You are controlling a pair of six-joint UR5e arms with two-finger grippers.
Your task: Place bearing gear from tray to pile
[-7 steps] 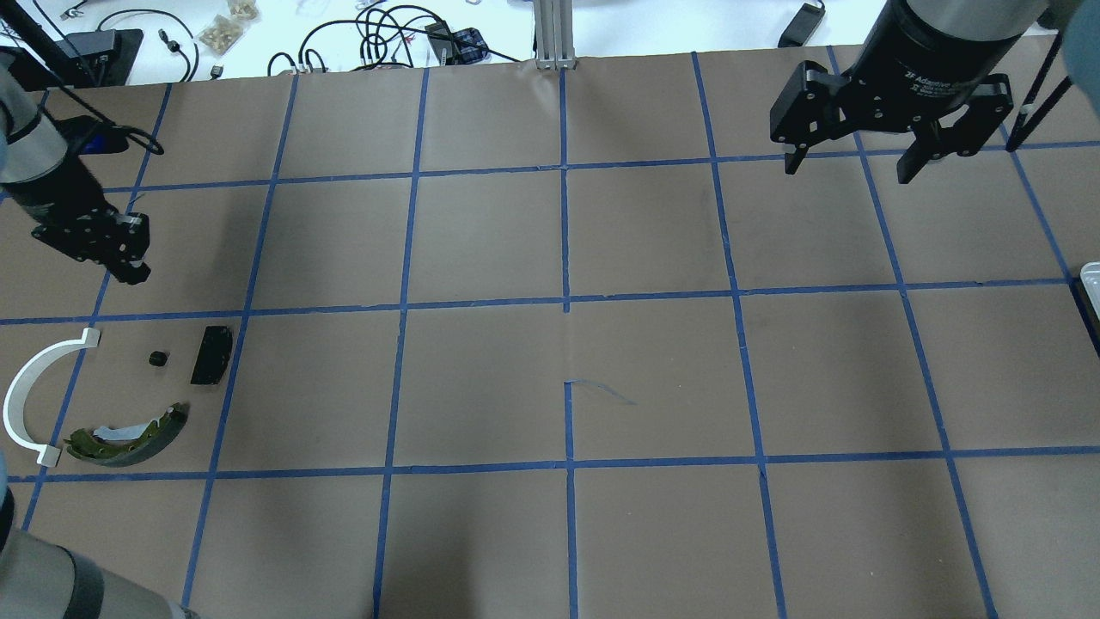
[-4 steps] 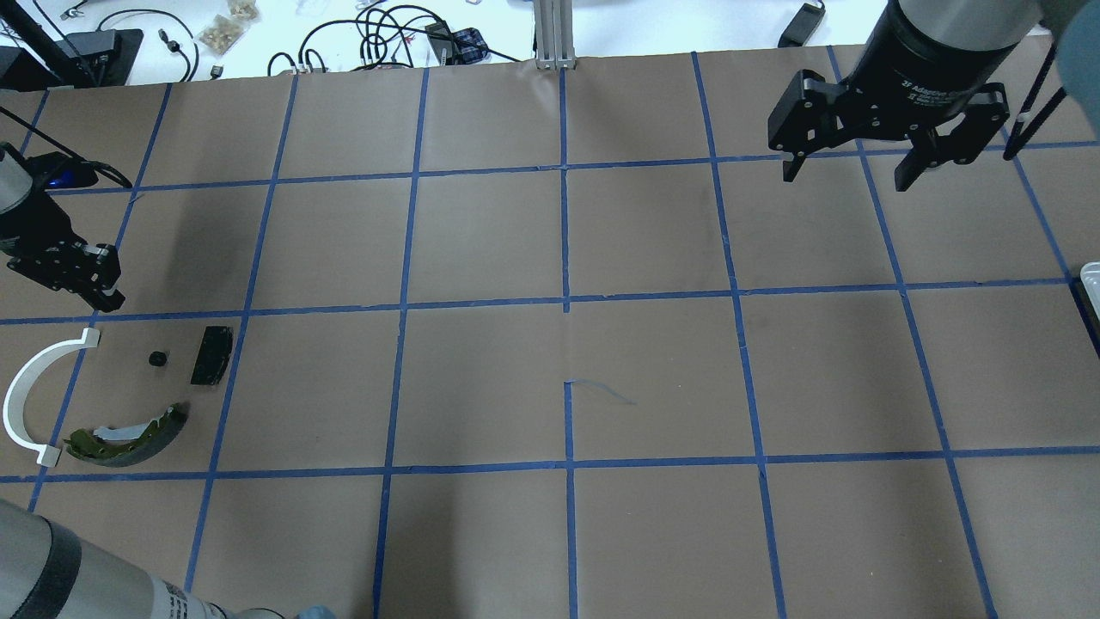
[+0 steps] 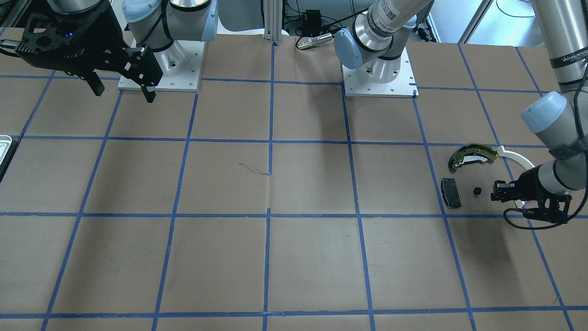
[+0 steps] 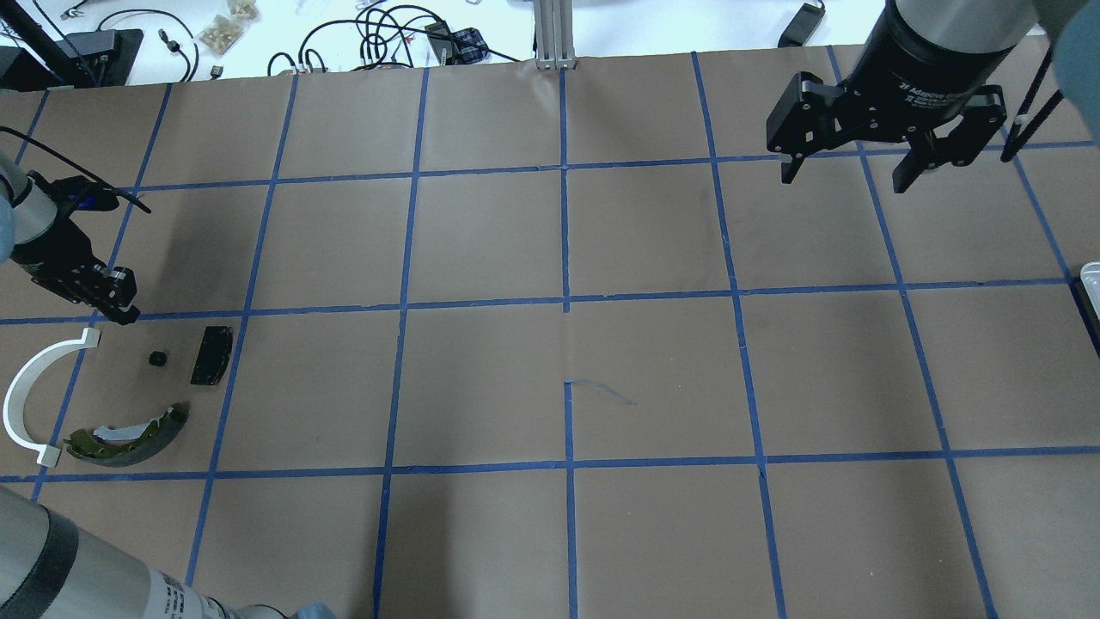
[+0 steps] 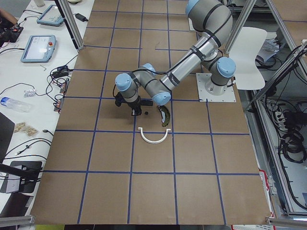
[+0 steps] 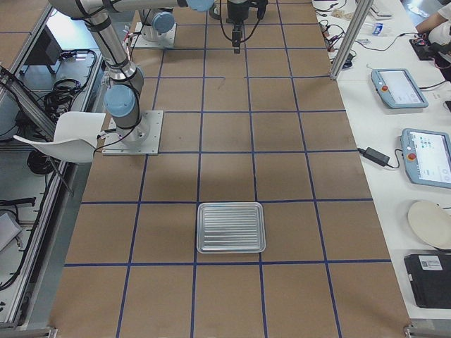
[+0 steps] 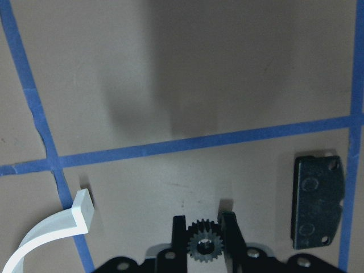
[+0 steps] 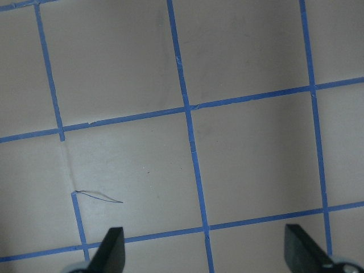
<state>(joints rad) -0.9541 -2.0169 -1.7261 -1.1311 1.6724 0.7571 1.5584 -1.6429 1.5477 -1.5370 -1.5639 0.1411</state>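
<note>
The gear [image 4: 156, 358] is held above the table, lower left of the overhead view: not yet delivered, I judge. My left pincer [image 4: 128, 315] is closed on it; my right pincer [image 4: 842, 182] gapes idle.

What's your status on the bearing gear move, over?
Left tool closed, holding bearing gear. Gear is above table near pile parts, off tray. Right tool open, empty. Nothing blocking.

The tiny black toothed bearing gear [image 4: 156, 358] is held in my left pincer above the pile [image 3: 451, 193], between the white arc strip [image 4: 34, 378] and the black pad [image 4: 211, 354], with the olive shoe [image 4: 129, 454] near. The ridged silvery tray [image 6: 231, 227] sits well apart.
</note>
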